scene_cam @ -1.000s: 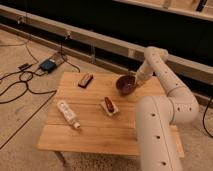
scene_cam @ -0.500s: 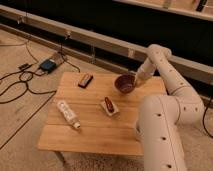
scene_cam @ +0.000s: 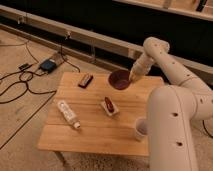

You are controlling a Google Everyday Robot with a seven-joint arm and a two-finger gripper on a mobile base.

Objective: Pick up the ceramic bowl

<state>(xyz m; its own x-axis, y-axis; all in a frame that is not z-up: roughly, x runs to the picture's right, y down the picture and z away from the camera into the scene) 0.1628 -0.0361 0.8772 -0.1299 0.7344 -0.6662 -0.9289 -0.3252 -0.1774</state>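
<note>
The ceramic bowl (scene_cam: 119,79) is dark maroon and round, over the back middle of the wooden table (scene_cam: 95,132). It is tilted with its inside facing the camera and seems raised a little off the tabletop. My gripper (scene_cam: 132,77) reaches down from the right and is shut on the bowl's right rim. The white arm runs from there back to the lower right.
On the table are a small dark box (scene_cam: 85,80), a white bottle lying on its side (scene_cam: 67,113), a red snack on a white wrapper (scene_cam: 109,105) and a pale cup (scene_cam: 140,129) beside my arm's large lower segment (scene_cam: 175,132). Cables and a blue device (scene_cam: 49,65) lie on the floor at left.
The bowl has moved slightly up and left and now tilts toward the camera, with the gripper on its rim. The arm has shifted with it.
</note>
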